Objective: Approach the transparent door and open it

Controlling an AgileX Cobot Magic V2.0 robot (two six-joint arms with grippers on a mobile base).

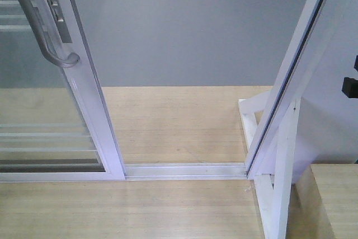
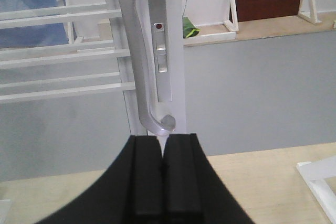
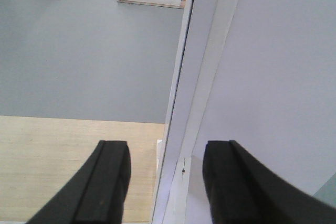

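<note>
The transparent door [image 1: 84,99] stands at left, slid aside from the floor track [image 1: 184,170] – its upright handle [image 2: 137,56] lies just ahead of the left fingers [image 2: 148,177], pressed together and empty; right fingers [image 3: 107,179] spread wide – farther off

Transparent door [image 1: 84,99] slid aside on its floor track

Its white frame holds clear glass crossed by thin white horizontal bars. A curved grey pull handle [image 2: 137,56] runs down the stile beside a narrow lock plate with a red dot. A wide gap separates the stile from the opposite white frame.
</note>
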